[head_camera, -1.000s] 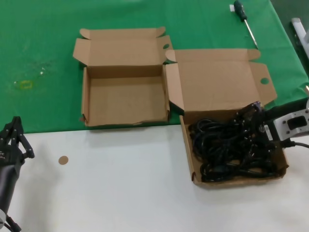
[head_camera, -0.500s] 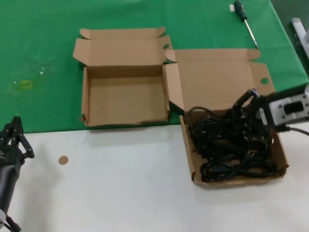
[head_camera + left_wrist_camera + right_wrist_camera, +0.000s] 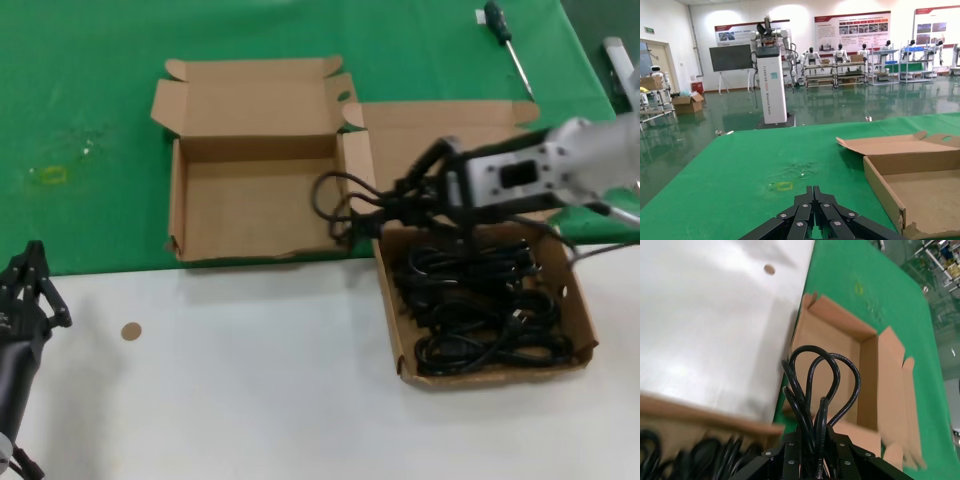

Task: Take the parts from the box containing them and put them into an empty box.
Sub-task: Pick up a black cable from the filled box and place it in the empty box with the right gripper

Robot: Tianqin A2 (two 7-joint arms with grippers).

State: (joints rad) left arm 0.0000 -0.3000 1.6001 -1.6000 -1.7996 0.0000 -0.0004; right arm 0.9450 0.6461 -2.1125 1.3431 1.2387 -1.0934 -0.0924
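The right tool (image 3: pixel 405 203) is closed on a cable bundle (image 3: pixel 345 205), whose black loops are clamped between its fingers and stick out ahead of it. In the right wrist view the same bundle (image 3: pixel 815 390) is seen rising from the tool (image 3: pixel 812 450), with its loops fanned out above the fingers. The tool is held in the air over the far left corner of the full box (image 3: pixel 585 320), where that box's wall meets its raised lid. Below and behind the tool, the remaining cables (image 3: pixel 480 310) are piled inside the full box, apart from the lifted bundle. Just ahead of the tool, beyond the bundle's loops, the empty box (image 3: pixel 175 200) is set on the green cloth (image 3: pixel 80 120), its lid folded back; its near right wall is just under the loops. Whether the loops touch that wall cannot be told.

Farther off, across the white desk (image 3: pixel 250 370), the left tool (image 3: pixel 30 290) is parked low at the desk's edge, its fingers drawn together on nothing, as the left wrist view (image 3: pixel 812 220) shows. A small brown disc (image 3: pixel 131 331) is seen on the desk near it. Far behind the right tool, a screwdriver (image 3: pixel 505 40) lies on the cloth.
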